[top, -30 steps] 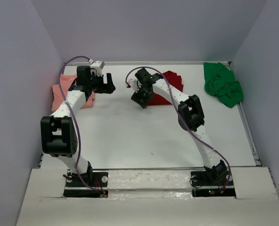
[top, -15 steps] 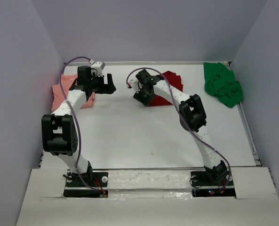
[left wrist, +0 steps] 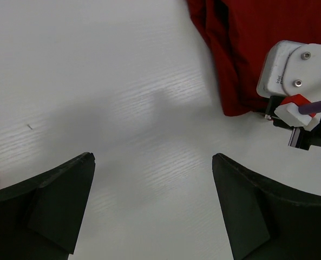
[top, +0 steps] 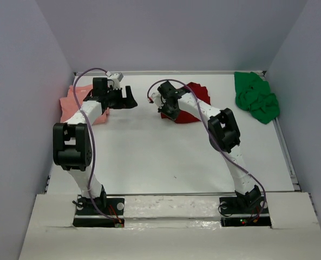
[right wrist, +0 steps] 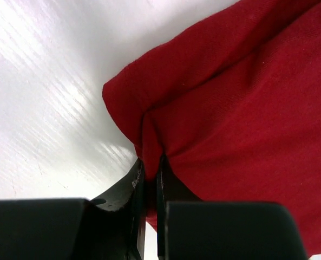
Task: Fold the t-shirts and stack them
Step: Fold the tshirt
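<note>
Since 1 s ago R gripper (right wrist: 151, 162) has moved in on the dark red t-shirt (top: 197, 92) & its jaws have pinched together on a fold at the near-left edge; L to R: salmon pink t-shirt (top: 72, 103) crumpled at far-left of table (top: 165, 157); L gripper (left wrist: 153, 160) jaws wide apart, holding nothing, over bare table just beside the red one; red at far centre; bright green t-shirt (top: 256, 97) bunched in far-right corner.

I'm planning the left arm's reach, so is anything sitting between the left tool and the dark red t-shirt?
Nothing visible. Only bare table separates the open left tool from the dark red t-shirt. The right tool, shut on a fold at the shirt's edge, sits beside that path.
</note>
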